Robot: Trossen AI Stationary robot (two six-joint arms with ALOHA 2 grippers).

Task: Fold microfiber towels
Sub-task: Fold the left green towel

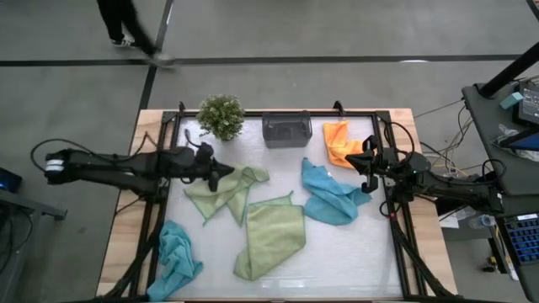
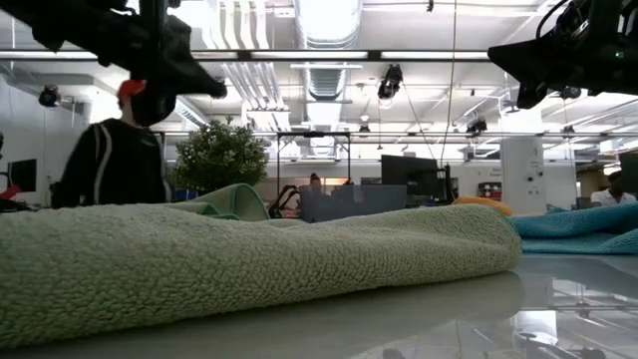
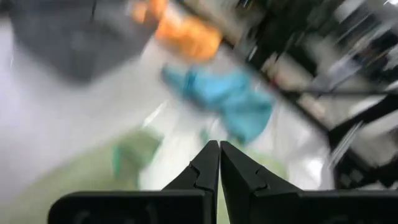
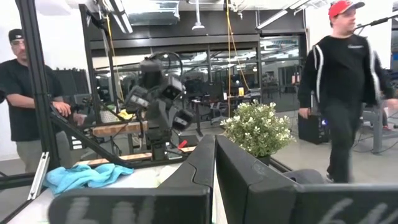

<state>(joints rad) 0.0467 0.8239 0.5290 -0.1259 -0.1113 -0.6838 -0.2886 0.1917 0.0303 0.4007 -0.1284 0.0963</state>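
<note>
High view: five towels spread over the surface (image 1: 337, 252). Orange towel (image 1: 338, 140) near the back right corner, crumpled blue towel (image 1: 331, 194) right of centre, flat green towel (image 1: 274, 236) toward the front middle, rumpled green towel (image 1: 226, 190) left of centre, second blue towel (image 1: 174, 260) lying crumpled at the front left corner. Plant (image 1: 221, 116) and grey bin (image 1: 286, 129) along the back edge. Left end effector (image 1: 221, 172) over the rumpled green towel, right end effector (image 1: 364, 157) between orange and blue towels; both empty.

Low view: green towel filling the foreground, both arms raised clear above the surface.

Left wrist view: fingers (image 3: 204, 168) pressed together, nothing between, blurred towels beyond.

Right wrist view: fingers (image 4: 239, 168) likewise closed on nothing; plant, left arm and two people beyond.
</note>
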